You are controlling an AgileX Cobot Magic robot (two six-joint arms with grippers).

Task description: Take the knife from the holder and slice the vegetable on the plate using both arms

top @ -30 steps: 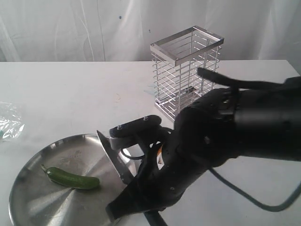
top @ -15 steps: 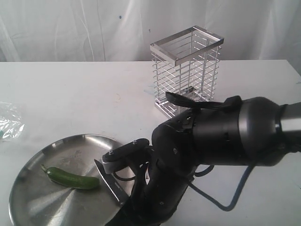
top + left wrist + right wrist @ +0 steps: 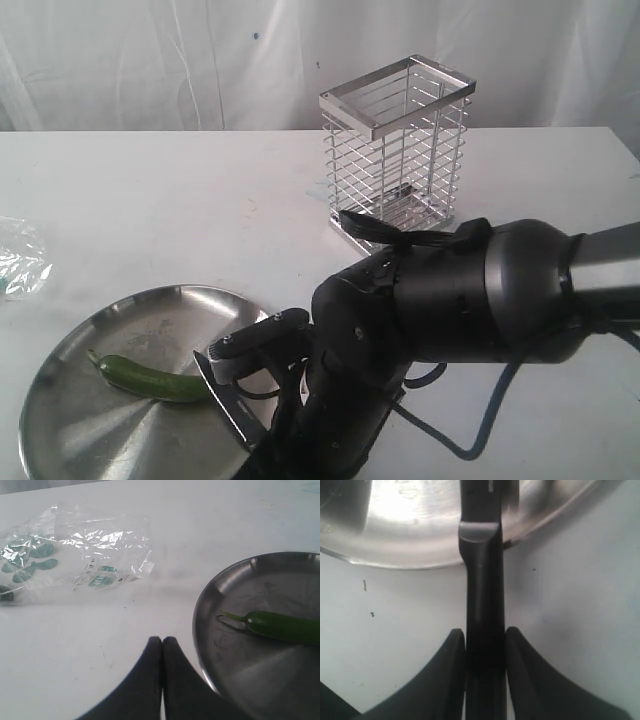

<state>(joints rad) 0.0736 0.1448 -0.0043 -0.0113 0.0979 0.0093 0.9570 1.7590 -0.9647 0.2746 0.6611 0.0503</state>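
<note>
The knife has its black handle clamped between the fingers of my right gripper. Its blade reaches over the rim of the round steel plate, just right of the vegetable's blunt end. The green vegetable lies on the plate, stem pointing left. In the left wrist view my left gripper is shut and empty, hovering over the table beside the plate, apart from the vegetable. The wire holder stands empty at the back.
A crumpled clear plastic bag with green print lies on the table left of the plate, seen at the left edge of the exterior view. My bulky right arm fills the front right of the white table.
My right arm has swung lower and to the left, bringing the knife blade down over the plate's rim and closer to the vegetable. The vegetable and holder have not moved.
</note>
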